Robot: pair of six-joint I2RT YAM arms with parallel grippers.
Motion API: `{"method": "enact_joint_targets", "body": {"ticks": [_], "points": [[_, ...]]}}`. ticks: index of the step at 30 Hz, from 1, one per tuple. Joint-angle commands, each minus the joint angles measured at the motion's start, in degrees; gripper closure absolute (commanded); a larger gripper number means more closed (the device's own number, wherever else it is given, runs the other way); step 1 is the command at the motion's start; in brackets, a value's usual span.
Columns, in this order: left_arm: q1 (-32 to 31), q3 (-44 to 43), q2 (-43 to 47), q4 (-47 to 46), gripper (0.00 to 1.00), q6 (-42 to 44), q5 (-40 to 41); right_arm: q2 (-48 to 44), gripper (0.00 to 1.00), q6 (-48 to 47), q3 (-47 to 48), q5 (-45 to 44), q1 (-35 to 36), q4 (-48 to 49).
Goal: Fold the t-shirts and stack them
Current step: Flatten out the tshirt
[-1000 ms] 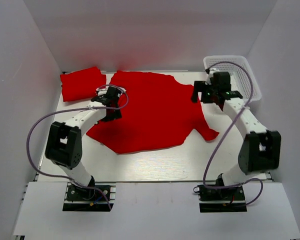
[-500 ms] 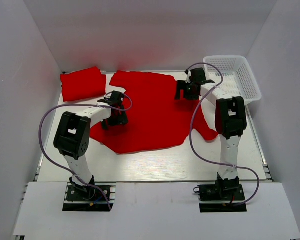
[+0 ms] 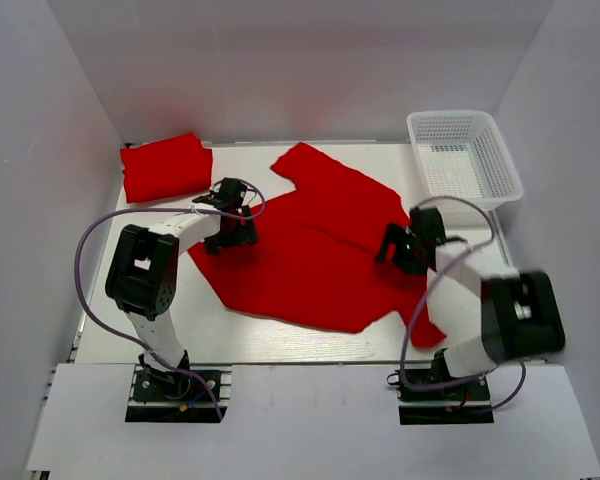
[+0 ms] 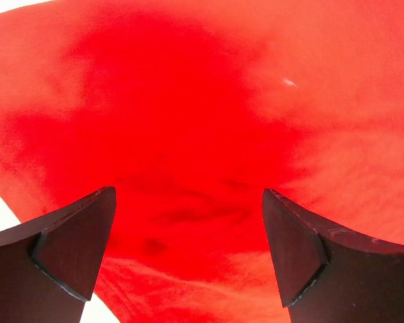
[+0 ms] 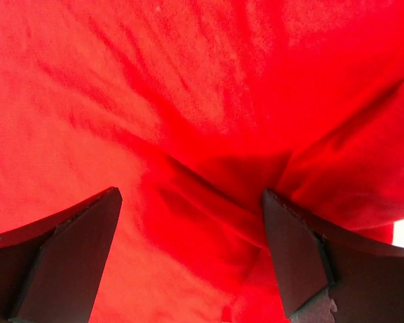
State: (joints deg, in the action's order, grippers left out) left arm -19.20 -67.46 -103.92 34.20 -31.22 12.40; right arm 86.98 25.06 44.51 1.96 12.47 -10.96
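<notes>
Top external view: white plastic mesh basket (image 3: 465,160) stood on the white table (image 3: 280,335); both shirts lay outside it. Plain red short-sleeved t-shirt (image 3: 310,250) lay spread open just left of the basket. Second red t-shirt, folded into a pad (image 3: 165,168), lay well left of the basket. Left gripper (image 3: 232,232) hung over the spread shirt's side farthest from the basket, jaws wide apart, gripping nothing. Right gripper (image 3: 398,247) hung over the side nearer the basket, jaws likewise spread and unladen.

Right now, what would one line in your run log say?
left gripper: open over spread shirt | right gripper: open, same shirt | folded shirt: far-left corner
</notes>
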Motion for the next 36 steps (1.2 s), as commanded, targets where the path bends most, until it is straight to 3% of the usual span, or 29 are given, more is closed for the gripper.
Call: {"method": "enact_joint_targets", "body": {"ticks": [1,2,3,5,8,12,13,15,16,20,25,26,30,36], "points": [[0.2,-2.4,4.0,-1.6,0.01,2.4,-1.5,-14.8,0.1,11.5,-14.5,3.2,1.2,-7.5],[0.2,-3.0,4.6,-1.6,0.01,2.4,-1.5,-18.2,0.1,12.3,-17.1,4.0,1.7,-8.5],[0.2,-3.0,4.6,-1.6,0.01,2.4,-1.5,-29.0,0.1,11.5,-17.4,4.1,1.9,-10.2],[0.2,-3.0,5.1,-0.9,0.01,2.9,-0.9,-36.9,0.1,10.0,-16.0,2.1,3.3,-12.8],[0.2,-1.7,8.1,-0.9,0.01,2.9,-0.9,-38.6,0.1,4.5,-11.6,1.3,3.9,-10.6],[0.2,-0.4,11.2,-0.9,0.01,0.8,3.4,-25.5,0.1,-1.2,-2.3,4.7,4.5,-3.5],[0.2,-0.4,11.7,1.3,0.01,-0.9,4.6,-17.5,0.1,-3.2,-0.8,5.2,4.8,-1.9],[1.6,-1.6,10.9,3.2,0.01,-1.6,6.4,-9.6,0.1,-5.4,5.5,4.9,5.3,2.3],[2.2,-1.6,10.9,5.0,0.01,-2.5,7.2,-7.2,0.1,-6.2,13.0,4.9,5.4,3.0],[7.0,-1.6,8.4,5.9,0.01,-6.2,7.6,11.9,0.1,-12.9,28.9,4.1,5.6,0.6],[12.7,-0.2,5.8,1.3,0.01,-7.6,4.9,26.6,0.1,-16.9,49.8,5.8,5.9,-5.8],[13.2,-0.7,5.0,-0.2,0.01,-6.9,4.9,31.9,0.1,-17.6,51.4,6.2,5.6,-6.5],[13.8,-1.3,4.3,-3.9,0.01,-4.3,0.8,37.8,0.1,-16.2,56.0,7.4,5.6,-8.3],[13.8,1.1,6.4,-7.2,0.01,-3.1,-1.3,35.7,0.1,-13.1,48.1,6.9,5.3,-6.4]]}}
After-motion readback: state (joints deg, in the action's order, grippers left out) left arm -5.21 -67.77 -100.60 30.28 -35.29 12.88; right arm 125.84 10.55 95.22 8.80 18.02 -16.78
